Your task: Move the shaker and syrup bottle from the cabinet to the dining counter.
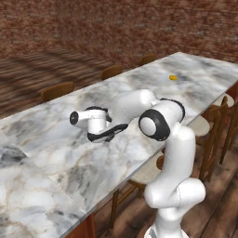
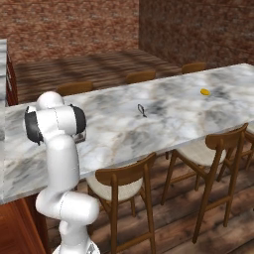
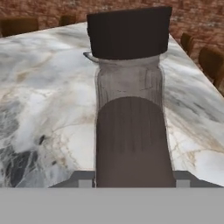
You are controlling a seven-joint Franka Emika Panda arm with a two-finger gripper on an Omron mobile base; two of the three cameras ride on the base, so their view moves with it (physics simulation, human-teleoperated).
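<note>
Syrup bottle in the gripper above the marble tabletop.

In the hand view the gripper pinches a bottle with a dark cap, clear ribbed neck and brown fill, close over the tabletop. The left base view hides the bottle and adds a small yellow item far right; the right base view adds chairs.
</note>
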